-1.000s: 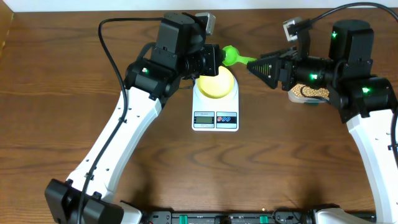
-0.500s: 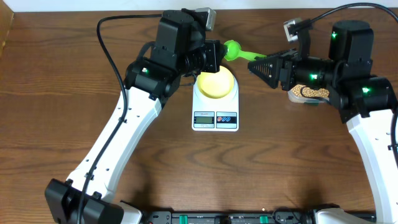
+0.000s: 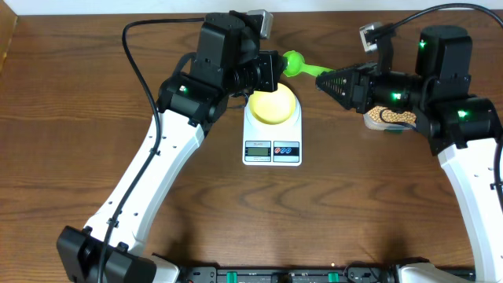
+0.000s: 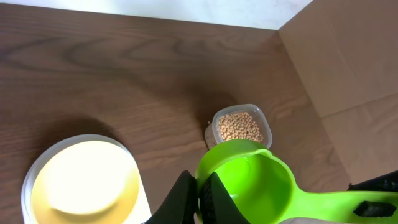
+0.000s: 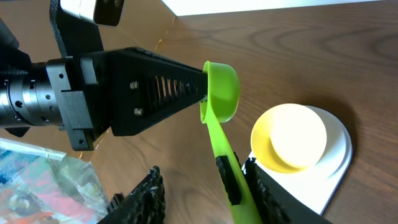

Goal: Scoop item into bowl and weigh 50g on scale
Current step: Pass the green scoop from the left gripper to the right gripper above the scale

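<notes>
The left gripper (image 4: pixel 198 185) pinches the empty green scoop (image 5: pixel 222 87) by its rim so the right gripper (image 5: pixel 202 186), jaws open astride the handle (image 5: pixel 217 146), can seemingly take it.

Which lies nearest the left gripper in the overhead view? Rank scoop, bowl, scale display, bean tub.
1. green scoop, pinched by the left gripper itself.
2. bowl, just in front of it.
3. scale display, farther toward the front.
4. bean tub, far right, under the right arm.
</notes>
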